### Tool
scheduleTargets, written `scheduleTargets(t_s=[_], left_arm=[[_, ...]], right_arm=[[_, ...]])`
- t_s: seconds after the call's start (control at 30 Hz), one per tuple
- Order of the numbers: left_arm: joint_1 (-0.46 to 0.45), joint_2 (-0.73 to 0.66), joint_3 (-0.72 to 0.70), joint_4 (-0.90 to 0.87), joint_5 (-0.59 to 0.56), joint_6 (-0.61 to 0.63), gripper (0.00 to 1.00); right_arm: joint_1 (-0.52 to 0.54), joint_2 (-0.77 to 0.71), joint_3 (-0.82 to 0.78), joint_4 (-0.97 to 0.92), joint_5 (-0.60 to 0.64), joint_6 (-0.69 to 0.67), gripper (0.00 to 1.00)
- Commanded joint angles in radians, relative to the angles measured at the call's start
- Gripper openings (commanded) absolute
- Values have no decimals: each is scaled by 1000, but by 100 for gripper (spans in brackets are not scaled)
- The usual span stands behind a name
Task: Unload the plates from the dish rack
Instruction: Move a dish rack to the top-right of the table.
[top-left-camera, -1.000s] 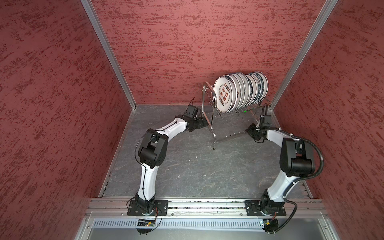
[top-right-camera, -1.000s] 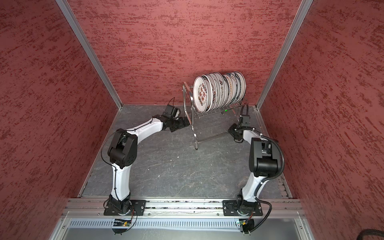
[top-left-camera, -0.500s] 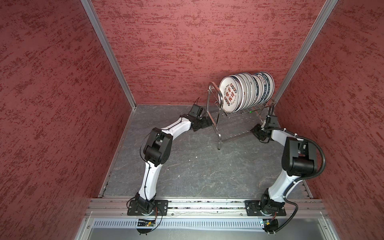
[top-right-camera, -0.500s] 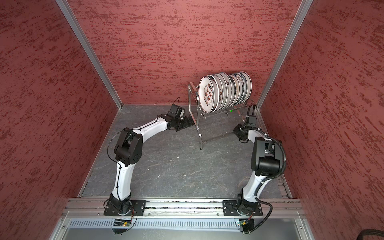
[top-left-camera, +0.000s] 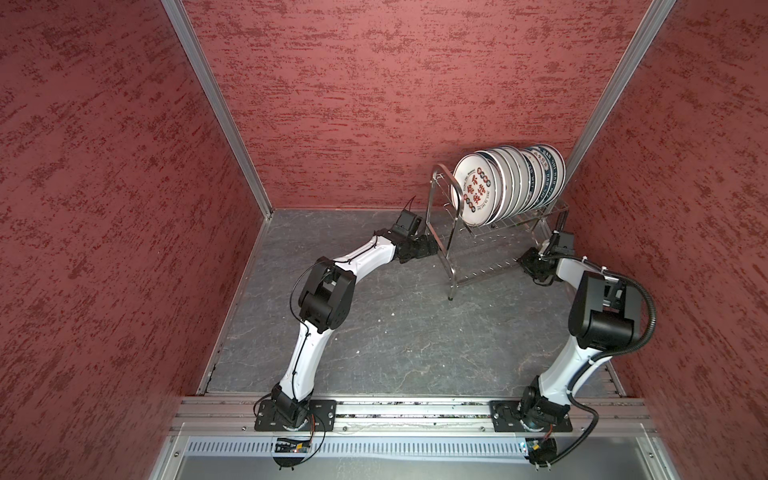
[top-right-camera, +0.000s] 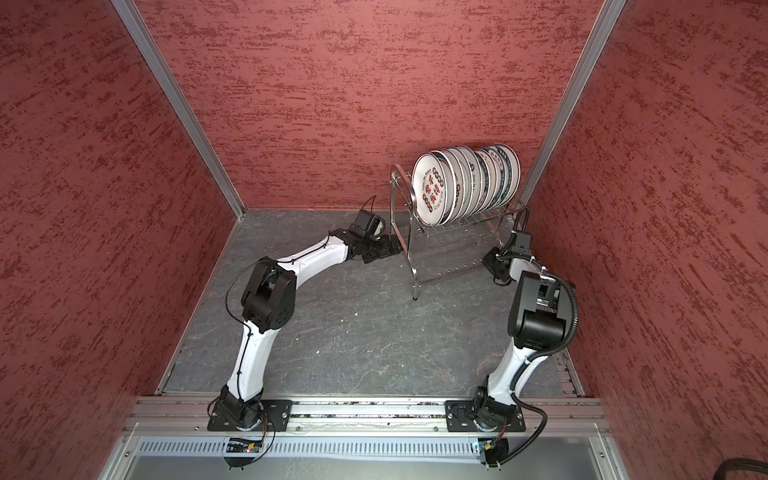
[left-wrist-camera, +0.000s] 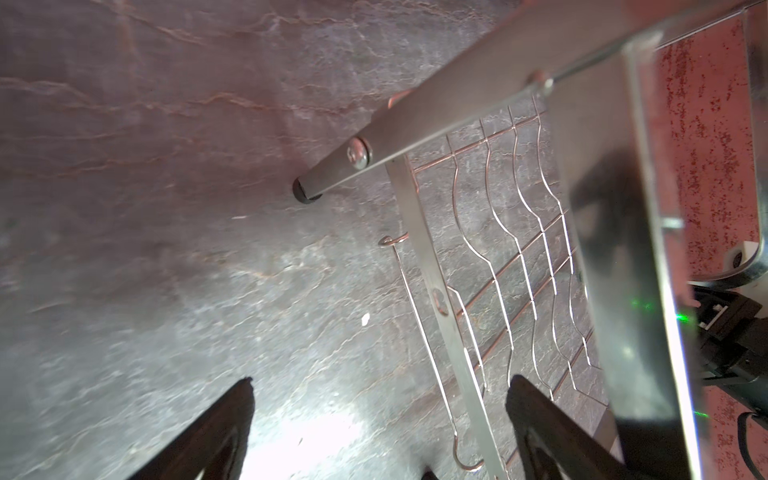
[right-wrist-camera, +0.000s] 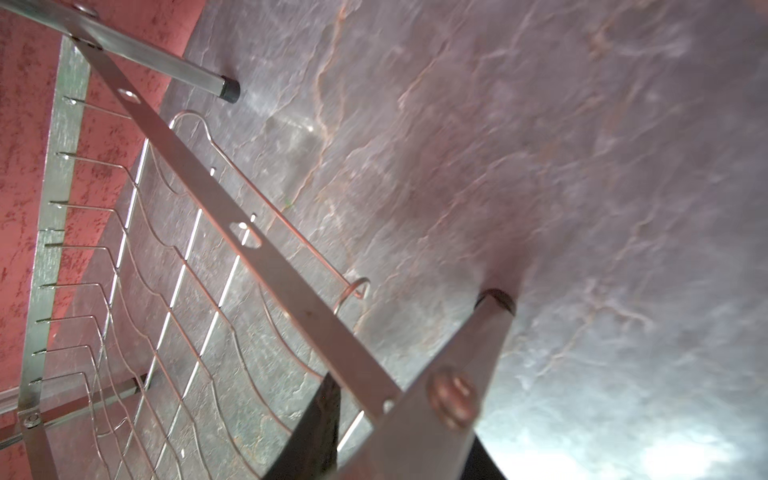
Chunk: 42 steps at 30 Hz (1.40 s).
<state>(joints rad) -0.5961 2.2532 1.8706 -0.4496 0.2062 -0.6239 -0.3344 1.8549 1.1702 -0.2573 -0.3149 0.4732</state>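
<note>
On the grey floor (top-left-camera: 415, 340), toward the far right corner, the left gripper (top-left-camera: 433, 246) sits at one end of the dish rack (top-left-camera: 490, 268), its jaws spread wide and holding nothing. At the other end, the right gripper (top-left-camera: 524, 261) is clamped narrowly on a rack leg. Above them, the plates (top-left-camera: 515, 183) stand on edge in the upper tier. The front plate (top-left-camera: 477, 192) shows red-and-black Chinese characters, and its ring of small text is too fine to read.

The front plate (top-left-camera: 478, 193) bears red-and-black Chinese characters, too small to read surely. Dark rim lettering on the rear plates (top-left-camera: 552, 174) is likewise illegible.
</note>
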Motion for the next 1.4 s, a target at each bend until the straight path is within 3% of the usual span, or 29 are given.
scheduleTargets(t_s=[0.0,0.63,0.83,1.03,1.37], left_arm=[[-28,31,55,48,10,13,95],[-72,42,75,19,-29,37,96],[-55,-4,-4,36,-30,36,99],[-29,-124,-182,95,-54,46,99],[4,-317,-384,70,-196,94,99]], right_arm=[[-22,28,18,-46,22,-48,34],[-81,88,63,-51,-4,-110,39],[-81,39,9,-4,-92,-93,50],[-78,-54,-40,-6,-167,-99,65],[-79,-160,-87,-57,-256,-76,86]])
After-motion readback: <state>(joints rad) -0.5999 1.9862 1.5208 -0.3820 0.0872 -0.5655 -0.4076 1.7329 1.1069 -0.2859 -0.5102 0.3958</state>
